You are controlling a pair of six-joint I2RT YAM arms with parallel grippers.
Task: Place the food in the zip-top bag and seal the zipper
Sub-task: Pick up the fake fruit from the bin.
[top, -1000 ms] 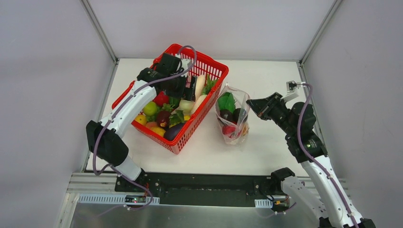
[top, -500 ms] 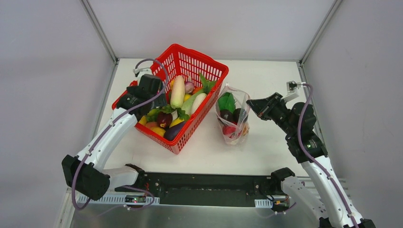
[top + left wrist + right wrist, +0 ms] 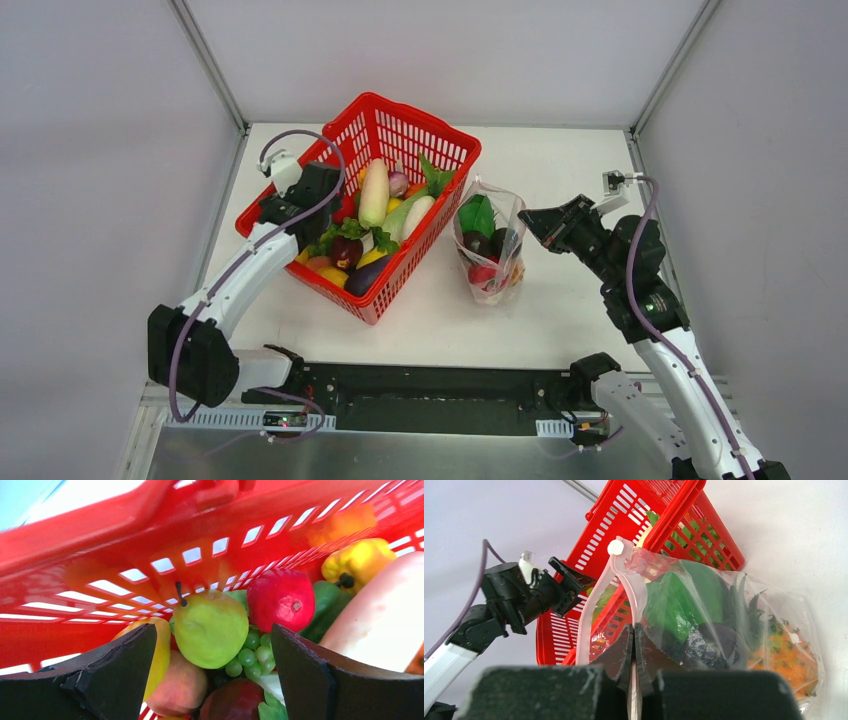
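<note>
Presently, stock as found.

Left pincer (image 3: 212, 630): jaws spread wide, nothing held, lowered inside the red mesh basket (image 3: 100, 555). Straight ahead of it, framed by its fingers, lay a green pear (image 3: 210, 630). Ahead and to its right were a red fruit (image 3: 280, 597), then a yellow pepper (image 3: 357, 560), with a white radish (image 3: 380, 615) at its far right.

Right pincer (image 3: 634, 630): closed tight on the mouth edge of the zip-top bag (image 3: 724, 615), which stood on the tabletop (image 3: 440, 320) beside the basket. The zipper (image 3: 634, 595) rose just above its fingertips, the two strands parted (so unsealed). Beyond the fingertips, inside the bag, were a green leafy vegetable (image 3: 679, 600), a dark eggplant (image 3: 709, 645) and an orange pineapple (image 3: 784, 665).

Progress, by judgement: the bag was part-filled. Much of the food was left in the basket, a further pick appeared to be in hand, and sealing had not begun.
</note>
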